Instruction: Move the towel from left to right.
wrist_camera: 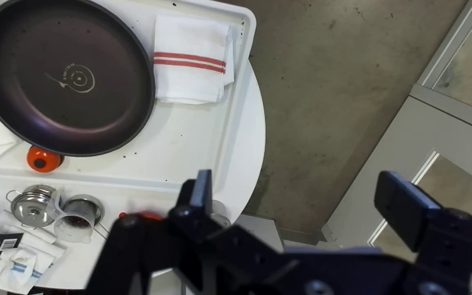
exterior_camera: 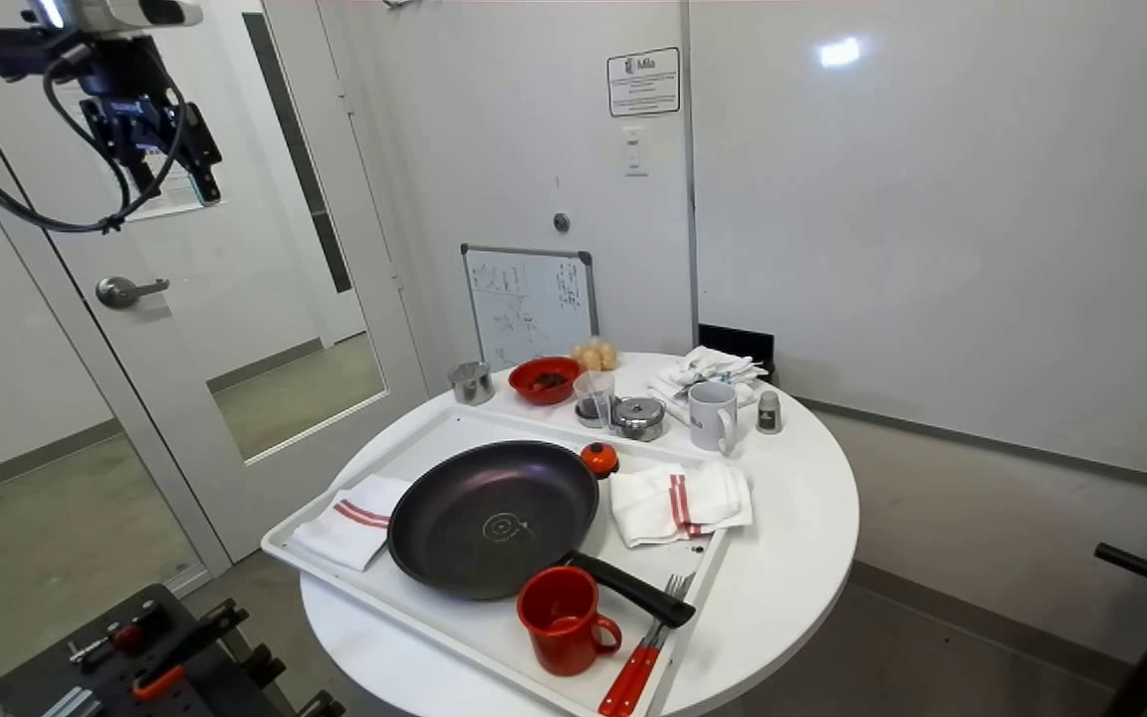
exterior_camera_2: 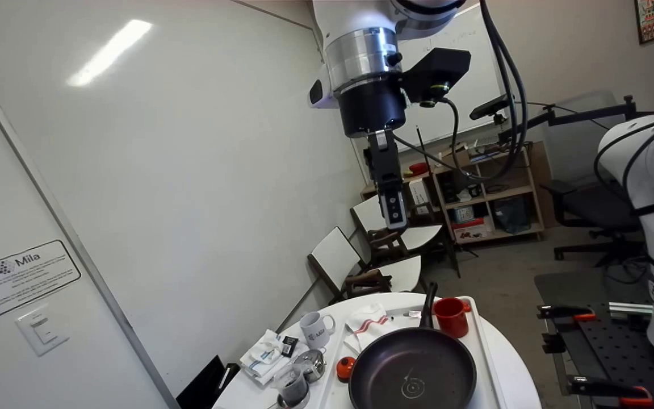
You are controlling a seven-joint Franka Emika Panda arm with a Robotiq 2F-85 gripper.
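I have the gripper (exterior_camera: 178, 189) at 10 o'clock in an exterior view, well above the round white table (exterior_camera: 812, 528). Its 2 fingers (wrist_camera: 203, 189) stand wide apart; in the wrist view they reach in from 6 o'clock, with floor (wrist_camera: 309, 164) showing between them.

On the tray (exterior_camera: 399, 588), in an exterior view, I see 1 striped towel (exterior_camera: 346, 520), folded, white with red stripes, at 9 o'clock from the black frying pan (exterior_camera: 494, 518). It lies just beside the pan; I can't make out whether they touch. My wrist view puts it at 11 o'clock, its 2 stripes clear. The other towel (exterior_camera: 678, 503), also white and red-striped, lies at 3 o'clock from the pan. I can't tell which of the 2 the task means.

From the pan's middle, its handle points to 4 o'clock, the red cup (exterior_camera: 562, 642) stands at 5 o'clock, and a small orange round thing (exterior_camera: 599, 459) sits at 2 o'clock.
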